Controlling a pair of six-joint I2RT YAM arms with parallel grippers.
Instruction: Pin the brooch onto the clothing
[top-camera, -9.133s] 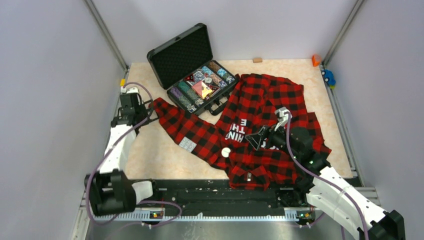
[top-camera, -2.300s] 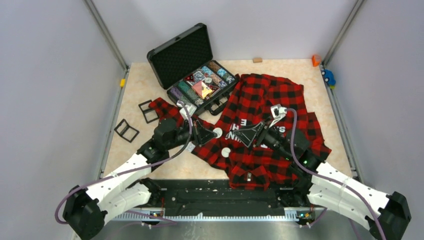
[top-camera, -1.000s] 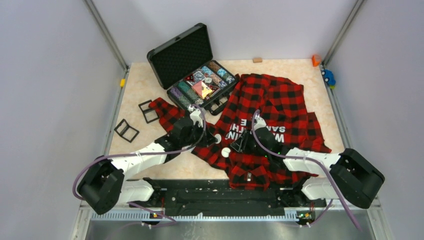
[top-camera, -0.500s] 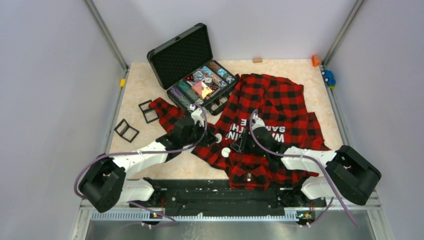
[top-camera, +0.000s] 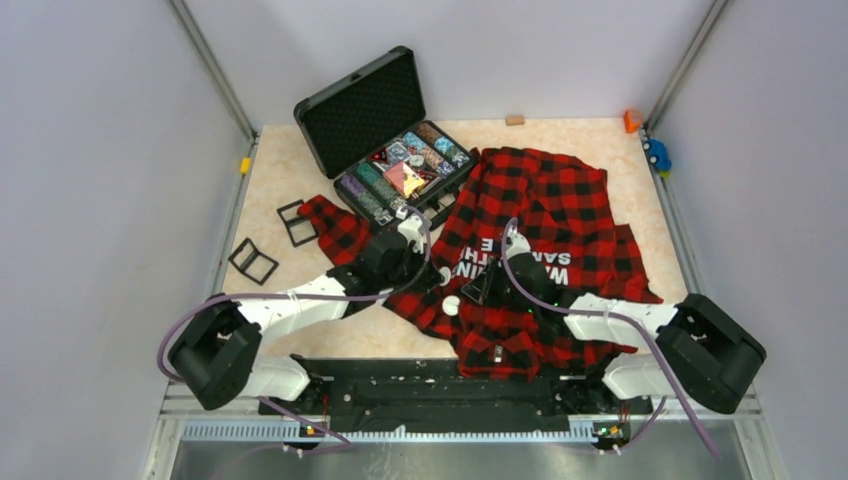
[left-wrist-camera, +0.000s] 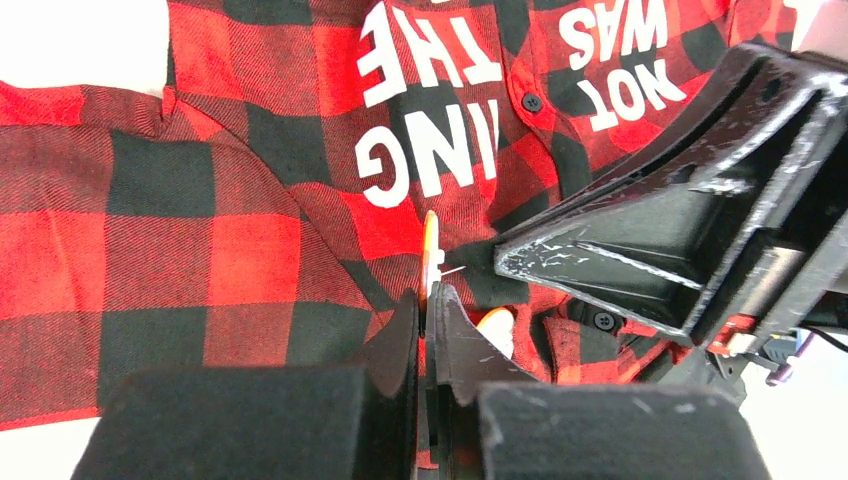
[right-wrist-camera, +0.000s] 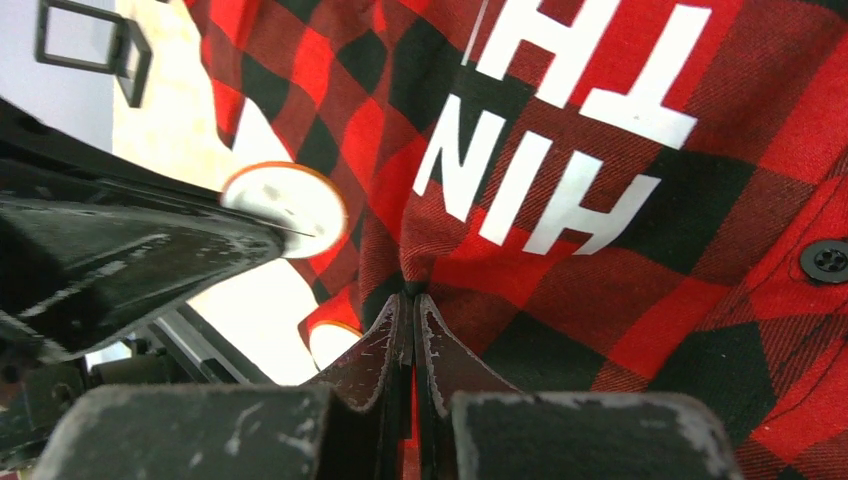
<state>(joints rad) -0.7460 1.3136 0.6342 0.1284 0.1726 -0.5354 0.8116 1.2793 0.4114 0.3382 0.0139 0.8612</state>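
Observation:
The clothing (top-camera: 540, 215), a red-and-black checked shirt with white lettering, lies spread over the table's right half. My left gripper (left-wrist-camera: 424, 295) is shut on the brooch (left-wrist-camera: 431, 245), a thin white disc seen edge-on, its pin pointing right at the fabric. From the right wrist the brooch (right-wrist-camera: 285, 208) shows as a white round face with an orange rim. My right gripper (right-wrist-camera: 411, 297) is shut on a small raised fold of the clothing (right-wrist-camera: 600, 200) just below the lettering. From above, the left gripper (top-camera: 437, 274) and the right gripper (top-camera: 470, 290) nearly meet.
A second white disc (top-camera: 452, 305) lies on the shirt just below the grippers. An open black case (top-camera: 365, 110) of poker chips stands at the back left. Two black buckle frames (top-camera: 297, 222) (top-camera: 252, 261) lie on the left. Small toys (top-camera: 657, 155) sit at the far right edge.
My right gripper has shut on a fold of the shirt. The left gripper has carried the brooch far to the right, closer to that fold.

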